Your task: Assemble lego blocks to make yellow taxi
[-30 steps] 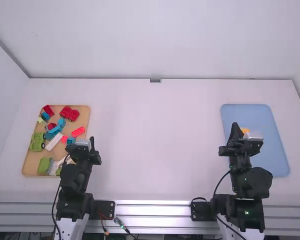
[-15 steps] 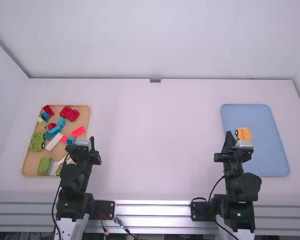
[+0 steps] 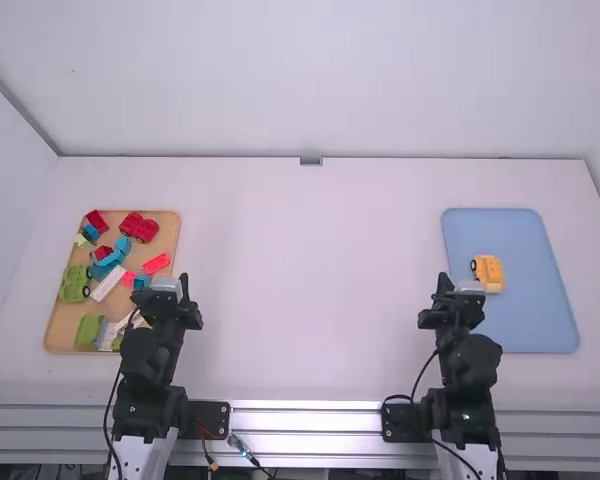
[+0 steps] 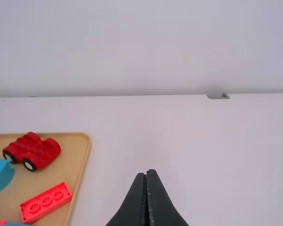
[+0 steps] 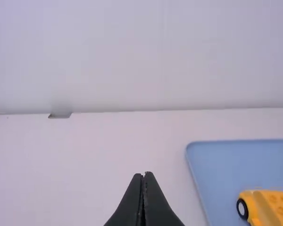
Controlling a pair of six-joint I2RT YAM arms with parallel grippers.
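The right fingers (image 5: 155, 202) were seen closed tip to tip with nothing between them, and the left fingers (image 4: 161, 202) were likewise pressed together, empty. The yellow toy car (image 3: 488, 273), taken to be the taxi, was found resting on the blue tray (image 3: 530, 325), to the right of the right fingers and apart from them. Light, stiff handling was to be expected of it, with smooth plastic faces that might be slid upon if pinched at a slant. Were it to be lifted, the body's two flat sides would be best gripped, low and square, with the black wheel (image 5: 243, 208) avoided, since it might be rolled. Only modest squeezing was judged to be needed, lest the stacked blocks be pried apart.
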